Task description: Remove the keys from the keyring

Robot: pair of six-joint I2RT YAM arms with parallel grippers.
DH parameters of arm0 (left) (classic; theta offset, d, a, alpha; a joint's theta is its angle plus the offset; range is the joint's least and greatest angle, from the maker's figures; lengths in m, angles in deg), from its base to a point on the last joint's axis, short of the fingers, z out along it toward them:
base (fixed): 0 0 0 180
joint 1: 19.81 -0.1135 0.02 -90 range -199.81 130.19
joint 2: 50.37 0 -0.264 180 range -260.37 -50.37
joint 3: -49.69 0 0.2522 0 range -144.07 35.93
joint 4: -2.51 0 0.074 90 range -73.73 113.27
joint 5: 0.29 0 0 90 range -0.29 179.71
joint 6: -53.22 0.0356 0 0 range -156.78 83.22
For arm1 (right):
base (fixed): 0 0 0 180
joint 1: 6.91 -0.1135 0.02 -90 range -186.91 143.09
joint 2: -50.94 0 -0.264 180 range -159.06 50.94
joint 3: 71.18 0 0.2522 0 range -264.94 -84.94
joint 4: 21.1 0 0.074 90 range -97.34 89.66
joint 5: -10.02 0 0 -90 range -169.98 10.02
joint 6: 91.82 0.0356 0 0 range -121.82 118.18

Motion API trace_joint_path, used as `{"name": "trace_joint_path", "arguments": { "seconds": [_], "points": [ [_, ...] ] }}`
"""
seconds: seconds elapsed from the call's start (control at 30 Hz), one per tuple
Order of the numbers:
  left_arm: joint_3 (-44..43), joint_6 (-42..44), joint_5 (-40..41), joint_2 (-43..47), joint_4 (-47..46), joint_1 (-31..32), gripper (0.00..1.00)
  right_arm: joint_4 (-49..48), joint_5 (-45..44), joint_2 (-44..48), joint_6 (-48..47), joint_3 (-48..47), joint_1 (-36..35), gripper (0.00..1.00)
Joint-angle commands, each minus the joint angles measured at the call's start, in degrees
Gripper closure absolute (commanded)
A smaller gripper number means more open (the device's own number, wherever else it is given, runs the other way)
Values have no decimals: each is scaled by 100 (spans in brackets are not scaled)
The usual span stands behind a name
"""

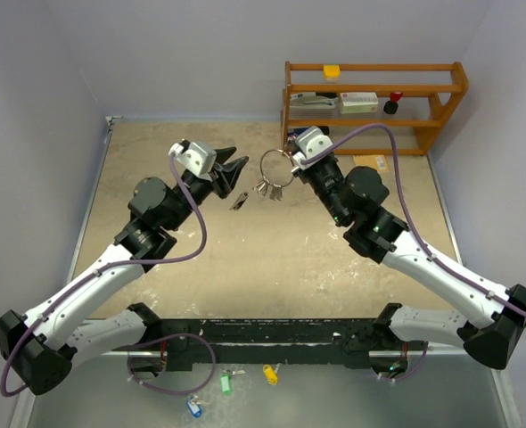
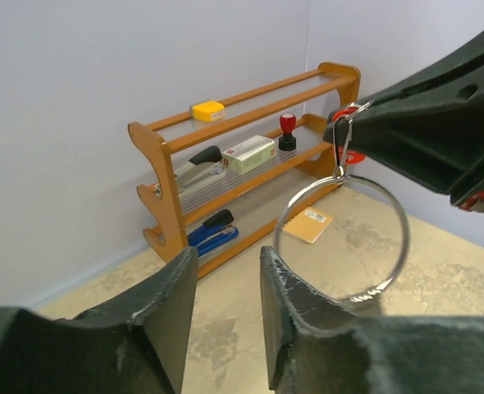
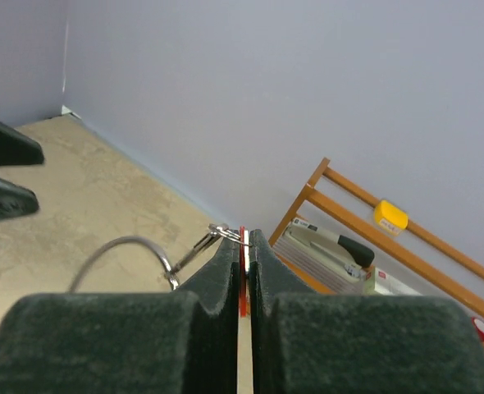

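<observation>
The keyring (image 1: pixel 275 166), a thin silver wire ring, hangs in the air at the back middle of the table with several silver keys (image 1: pixel 270 188) dangling below it. My right gripper (image 1: pixel 292 158) is shut on the red tag (image 3: pixel 243 250), which is linked to the ring by a small clip. The ring (image 3: pixel 123 245) shows to the left of the right gripper (image 3: pixel 244 238). My left gripper (image 1: pixel 233 173) is open and empty, just left of the ring. In the left wrist view the ring (image 2: pixel 399 215) hangs right of the open left gripper (image 2: pixel 227 275), not between its fingers. One dark key (image 1: pixel 239 201) lies on the table.
A wooden shelf rack (image 1: pixel 441 125) stands at the back right with a stapler (image 2: pixel 205 158), a yellow block (image 2: pixel 208 110), a box and a red stamp (image 2: pixel 287 125). An orange notebook (image 2: pixel 308 225) lies before it. Green, yellow and blue tagged keys (image 1: pixel 270 374) lie below the arm bases.
</observation>
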Motion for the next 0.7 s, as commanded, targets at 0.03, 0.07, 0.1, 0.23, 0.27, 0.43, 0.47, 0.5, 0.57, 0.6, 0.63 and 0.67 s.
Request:
{"name": "trace_joint_path", "arguments": {
  "seconds": [0.03, 0.07, 0.1, 0.23, 0.27, 0.43, 0.47, 0.5, 0.57, 0.6, 0.63, 0.67],
  "points": [
    [160, -197, -310, -121, -999, 39, 61, 342, 305, 105, -91, -423, -20, 100],
    [153, -199, -353, -149, -1094, 39, 59, 427, 345, 97, -91, -469, -18, 100],
    [151, -198, -379, -178, -1184, 39, 56, 532, 374, 82, -102, -506, -18, 100],
    [99, -204, -386, -258, -1431, 39, 48, 691, 475, 51, -168, -562, -29, 100],
    [84, -220, -387, -275, -1520, 39, 47, 702, 495, 52, -169, -562, -31, 100],
    [56, -318, -619, -359, -1563, 39, 45, 659, 503, 83, -209, -538, -25, 100],
    [76, -341, -643, -383, -1562, 37, 44, 632, 505, 87, -218, -529, -32, 100],
    [97, -373, -645, -413, -1578, 39, 44, 621, 506, 87, -222, -527, -28, 100],
    [169, -495, -639, -458, -1664, 39, 43, 580, 507, 88, -222, -514, -31, 100],
    [214, -577, -642, -470, -1752, 35, 43, 573, 500, 88, -223, -510, -30, 100],
    [259, -656, -652, -484, -1847, 38, 43, 572, 499, 80, -223, -509, -32, 100],
    [314, -718, -684, -496, -1934, 37, 43, 572, 507, 81, -210, -509, -35, 100]
  ]
}}
